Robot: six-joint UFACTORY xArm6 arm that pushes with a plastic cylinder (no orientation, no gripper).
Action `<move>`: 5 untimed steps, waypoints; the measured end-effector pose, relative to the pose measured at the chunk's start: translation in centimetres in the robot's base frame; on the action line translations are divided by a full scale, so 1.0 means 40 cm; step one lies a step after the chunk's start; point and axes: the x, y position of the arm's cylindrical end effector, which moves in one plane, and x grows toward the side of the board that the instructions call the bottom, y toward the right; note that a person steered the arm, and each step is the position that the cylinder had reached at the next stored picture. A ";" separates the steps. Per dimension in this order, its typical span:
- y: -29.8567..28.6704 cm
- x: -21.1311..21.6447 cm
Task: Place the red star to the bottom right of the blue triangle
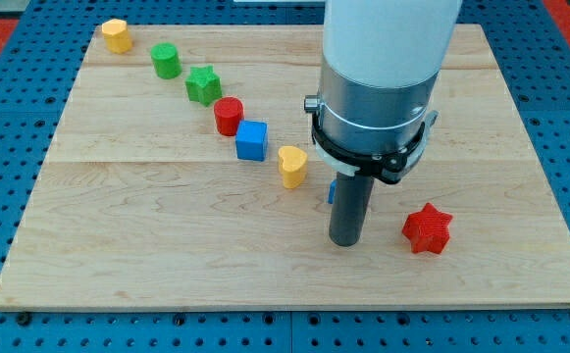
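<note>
Positioning step: my tip (346, 241) rests on the counter (167, 255), no fingers to open or close. Red star (427, 228) sits just to its right. Blue triangle (332, 191) is mostly hidden behind the rod. Star looks about placed; next, maybe a small nudge.

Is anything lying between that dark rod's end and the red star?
Nothing: in the camera view, only bare wooden board separates my tip from the red star block.

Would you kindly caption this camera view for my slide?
My tip rests left of the red star, hiding most of the blue triangle.
</note>
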 end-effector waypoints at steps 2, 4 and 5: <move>0.001 0.000; 0.045 0.023; 0.169 0.048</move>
